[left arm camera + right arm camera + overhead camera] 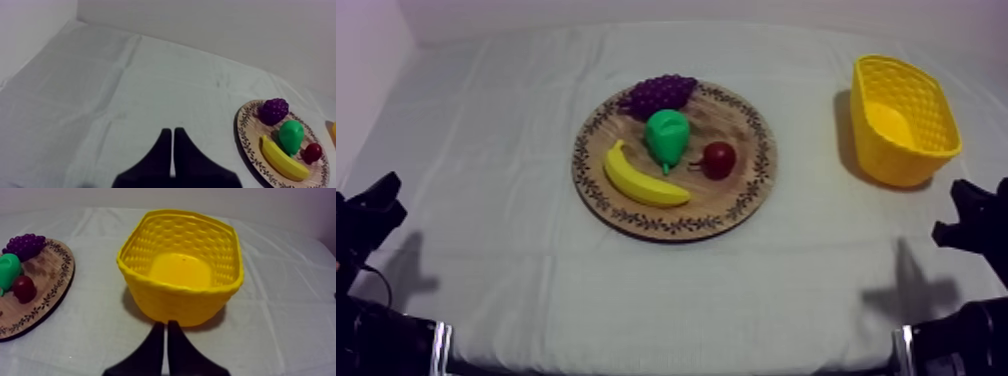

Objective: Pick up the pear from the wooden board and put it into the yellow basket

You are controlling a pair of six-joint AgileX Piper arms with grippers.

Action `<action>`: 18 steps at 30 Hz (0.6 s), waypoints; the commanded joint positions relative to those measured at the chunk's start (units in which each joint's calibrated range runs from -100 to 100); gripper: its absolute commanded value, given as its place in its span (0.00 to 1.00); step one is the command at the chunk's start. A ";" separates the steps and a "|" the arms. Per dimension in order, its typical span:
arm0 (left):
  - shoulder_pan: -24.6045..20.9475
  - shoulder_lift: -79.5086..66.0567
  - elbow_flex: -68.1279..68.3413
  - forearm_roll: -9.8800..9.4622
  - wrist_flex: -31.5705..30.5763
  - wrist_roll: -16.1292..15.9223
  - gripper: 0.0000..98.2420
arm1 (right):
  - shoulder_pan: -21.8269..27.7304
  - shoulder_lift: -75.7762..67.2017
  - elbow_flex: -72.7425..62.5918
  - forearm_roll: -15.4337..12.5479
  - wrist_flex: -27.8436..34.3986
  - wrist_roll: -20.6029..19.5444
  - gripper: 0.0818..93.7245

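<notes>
At the near edge of the table, the left gripper (391,198) sits low at the left side and the right gripper (951,212) low at the right, both arms drawn back and well apart from the fruit. The wrist views settle what the top view leaves vague. The left gripper (172,131) has its fingers pressed together into a narrow wedge over bare cloth (125,85), with the wooden board (249,135) off to one side. The right gripper (166,324) is likewise pressed together, pinching nothing, aimed at the near wall of the yellow basket (180,295). That view also looks down into the basket to its smooth floor. Farther in, the top view lays out the whole wooden board (741,195) at mid-table. The banana (641,180) lies along its near left and the small red fruit (718,158) is to the right. The pear (667,135) is at the centre between them. Its long axis runs near to far, with the narrow end toward the near edge and the broad end toward the grapes (658,94) behind it. The yellow basket (906,120) stands on the cloth to the right, apart from the board.
</notes>
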 commanded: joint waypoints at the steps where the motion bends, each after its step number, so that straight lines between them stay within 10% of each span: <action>1: -0.01 0.00 0.03 -0.01 -0.01 0.01 0.00 | -0.01 -0.01 0.14 -0.10 -0.12 4.70 0.01; 18: -0.01 0.00 0.03 -0.01 -0.01 0.01 0.00 | -0.07 -0.01 0.14 -0.10 -0.21 3.09 0.00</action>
